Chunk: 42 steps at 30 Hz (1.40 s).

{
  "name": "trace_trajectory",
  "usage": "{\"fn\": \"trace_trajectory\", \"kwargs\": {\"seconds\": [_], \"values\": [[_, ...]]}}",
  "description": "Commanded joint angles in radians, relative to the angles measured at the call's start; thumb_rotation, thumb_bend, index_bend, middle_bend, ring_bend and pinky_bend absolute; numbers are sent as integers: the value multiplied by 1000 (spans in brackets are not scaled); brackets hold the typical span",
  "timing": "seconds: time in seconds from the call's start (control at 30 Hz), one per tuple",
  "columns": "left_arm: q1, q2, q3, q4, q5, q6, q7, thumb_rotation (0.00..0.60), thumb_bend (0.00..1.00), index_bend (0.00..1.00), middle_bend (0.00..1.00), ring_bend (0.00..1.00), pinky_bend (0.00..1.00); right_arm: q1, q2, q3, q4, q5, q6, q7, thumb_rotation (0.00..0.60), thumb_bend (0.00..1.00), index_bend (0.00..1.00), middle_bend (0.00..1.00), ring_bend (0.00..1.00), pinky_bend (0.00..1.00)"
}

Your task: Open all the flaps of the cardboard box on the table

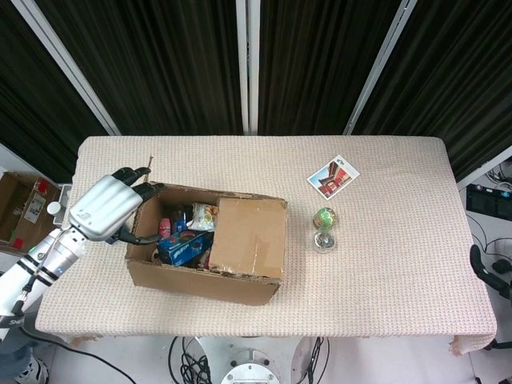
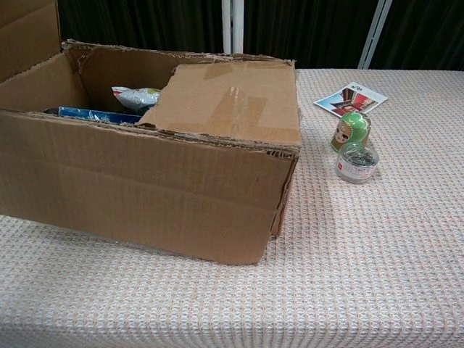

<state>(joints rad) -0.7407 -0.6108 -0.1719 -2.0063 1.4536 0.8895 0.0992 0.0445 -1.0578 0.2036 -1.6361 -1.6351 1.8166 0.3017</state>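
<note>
Fingers of the left hand (image 1: 102, 210) are curled around the upright left flap (image 2: 27, 36) of the brown cardboard box (image 1: 210, 276), at the box's left end; whether they really press on the flap I cannot tell from the head view. The right hand shows only at the right edge of the head view. The box stands on the left part of the tabletop (image 1: 384, 272), which is covered with a beige woven cloth. Its right flap (image 1: 250, 237) lies flat over the right half of the opening. In the open left half lie a blue packet (image 1: 181, 249) and a pale bag with green print (image 1: 203, 216). Right of the box, well apart from it, a small green round jar (image 1: 324, 217) stands just beside a small clear jar with a metal lid (image 1: 323, 240). Farther back, near the right rear of the tabletop, lies a printed card with a red picture (image 1: 333, 176).
</note>
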Motion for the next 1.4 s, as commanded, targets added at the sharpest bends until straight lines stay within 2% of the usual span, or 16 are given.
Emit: {"fn": "trace_trajectory", "kwargs": {"seconds": [0.03,0.3,0.6,0.7,0.87,0.97,1.1,1.2,1.3,1.4], "values": [[22,15,2,12,11,20,-29,201,147,186,375,130,269,2,-1,-1,-3,-1,-2,-3,600,312,0,0,0,0],[82,30,22,67,1,42,-84,200,146,186,378,130,268,4,-3,-6,-6,-4,-6,-8,600,309,0,0,0,0],[146,51,17,140,-34,99,-186,201,144,187,381,130,269,12,-3,-16,-12,-22,-18,-18,600,310,0,0,0,0],[172,57,17,152,-30,132,-216,197,145,186,351,130,272,22,-1,-25,-19,-44,-32,-28,600,312,0,0,0,0],[238,45,35,160,-46,195,-235,243,154,185,283,136,291,81,22,-48,-77,-139,-107,-79,600,321,0,0,0,0],[288,20,61,172,-25,245,-224,253,121,185,282,135,291,156,61,-43,-152,-191,-218,-154,600,327,0,0,0,0],[362,-32,90,201,11,346,-213,266,7,185,264,135,292,311,126,-1,-283,-181,-463,-231,600,328,0,0,0,0],[412,-72,98,222,33,433,-199,283,0,183,244,135,292,426,151,50,-363,-110,-638,-279,600,351,0,0,0,0],[461,-96,116,235,55,498,-207,284,0,172,242,135,292,561,141,110,-416,10,-828,-356,600,462,0,0,0,0],[510,-108,138,250,74,550,-212,284,0,164,241,134,291,715,92,163,-435,182,-1017,-458,600,573,0,2,0,0]]}}
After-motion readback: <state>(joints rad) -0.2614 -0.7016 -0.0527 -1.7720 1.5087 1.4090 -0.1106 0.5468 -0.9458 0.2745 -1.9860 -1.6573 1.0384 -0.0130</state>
